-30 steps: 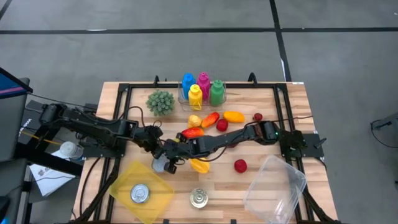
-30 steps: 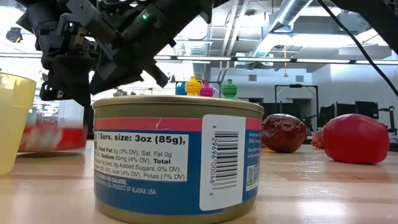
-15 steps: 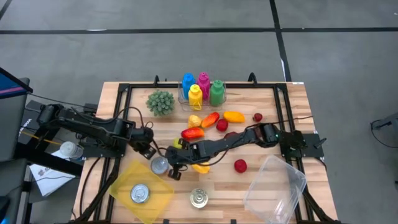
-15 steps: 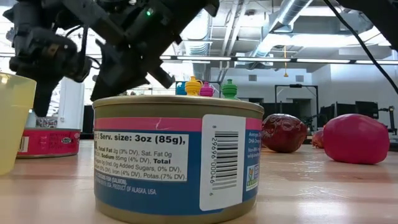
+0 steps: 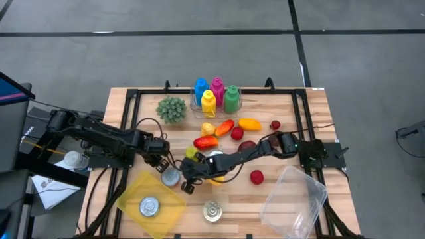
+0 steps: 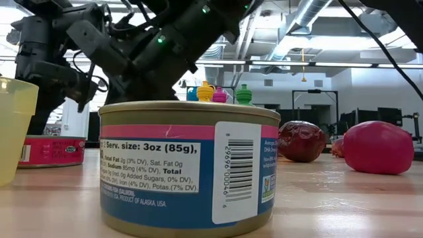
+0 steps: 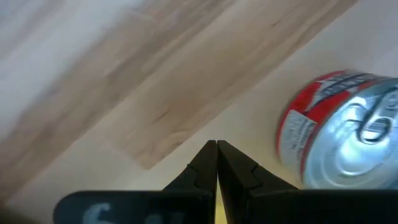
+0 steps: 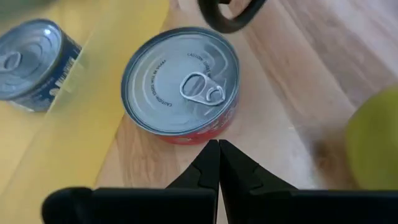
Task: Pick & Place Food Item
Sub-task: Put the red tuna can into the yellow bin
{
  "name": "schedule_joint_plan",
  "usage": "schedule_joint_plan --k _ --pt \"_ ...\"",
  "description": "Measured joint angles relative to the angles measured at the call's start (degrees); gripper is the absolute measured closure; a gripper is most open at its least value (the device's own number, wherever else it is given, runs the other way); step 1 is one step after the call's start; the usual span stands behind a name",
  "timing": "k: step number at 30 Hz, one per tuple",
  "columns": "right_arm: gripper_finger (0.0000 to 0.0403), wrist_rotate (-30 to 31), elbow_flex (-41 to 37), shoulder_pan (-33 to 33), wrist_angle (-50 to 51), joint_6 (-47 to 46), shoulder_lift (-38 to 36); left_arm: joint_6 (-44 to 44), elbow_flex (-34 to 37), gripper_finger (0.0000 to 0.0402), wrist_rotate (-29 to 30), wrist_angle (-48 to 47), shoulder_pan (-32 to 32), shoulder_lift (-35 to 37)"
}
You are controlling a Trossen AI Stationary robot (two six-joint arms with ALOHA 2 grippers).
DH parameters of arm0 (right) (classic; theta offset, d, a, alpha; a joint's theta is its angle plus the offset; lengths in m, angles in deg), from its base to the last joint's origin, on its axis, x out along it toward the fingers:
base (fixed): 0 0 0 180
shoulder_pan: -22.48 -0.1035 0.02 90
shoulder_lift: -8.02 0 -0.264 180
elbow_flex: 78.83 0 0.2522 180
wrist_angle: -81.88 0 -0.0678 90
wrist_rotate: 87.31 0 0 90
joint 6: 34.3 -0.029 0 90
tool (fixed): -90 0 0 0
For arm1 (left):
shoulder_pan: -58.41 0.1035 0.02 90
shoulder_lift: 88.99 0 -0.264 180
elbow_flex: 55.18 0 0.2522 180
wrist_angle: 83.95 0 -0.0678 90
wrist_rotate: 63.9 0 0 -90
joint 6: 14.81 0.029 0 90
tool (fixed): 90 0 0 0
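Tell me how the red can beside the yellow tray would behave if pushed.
The red can is short, wide and upright, so it would probably slide, not tip. It looks like rigid metal, unlikely to dent. Its sealed lid suggests it is full and rather heavy.

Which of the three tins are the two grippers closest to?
The red-labelled tin, standing on bare wood beside the yellow tray. One other tin sits in that tray; the third stands alone nearer the table's front edge.

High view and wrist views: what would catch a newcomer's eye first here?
Both arms crowd one spot near the table's middle: the left gripper and the right gripper, both shut and empty, flank a red-labelled can standing upright on the wood beside the yellow container. Behind them a bright cluster of toy fruit and coloured bottles draws the eye. The low view is filled by a blue-labelled can.
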Motion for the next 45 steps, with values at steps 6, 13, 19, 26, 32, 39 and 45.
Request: schedule_joint_plan --k 6,13,19,26,32,39,45 --pt "0.0403 -0.08 -4.66 -0.59 -5.72 -3.48 0.02 0.01 0.0 0.0402 -2.63 3.01 0.0 -0.63" --pt "0.0403 -0.17 -5.59 -0.62 -10.77 -5.19 1.26 -1.04 0.02 0.0402 -3.62 4.97 0.0 -0.62" --pt "0.0403 -2.05 -5.53 -0.62 -12.95 -7.65 3.5 -1.67 0.02 0.0402 -4.7 6.53 0.0 -0.97" --pt "0.0403 -3.39 -5.62 0.62 -13.95 -5.24 3.13 -1.84 0.04 0.0402 -5.19 8.02 0.0 -0.97" --pt "0.0403 -4.06 -2.31 1.88 -12.82 -2.66 3.13 -2.98 0.17 0.0401 -4.72 10.1 0.02 -0.97" --pt "0.0403 -3.42 1.12 2.72 -12.48 -0.53 3.01 -3.02 0.17 0.0401 -4.45 11.84 1.4 -1.0" --pt "0.0403 -2.64 1.42 3.88 -11.78 0.18 2.48 -3.09 0.07 0.0402 -4.72 17.41 2.43 -0.97"
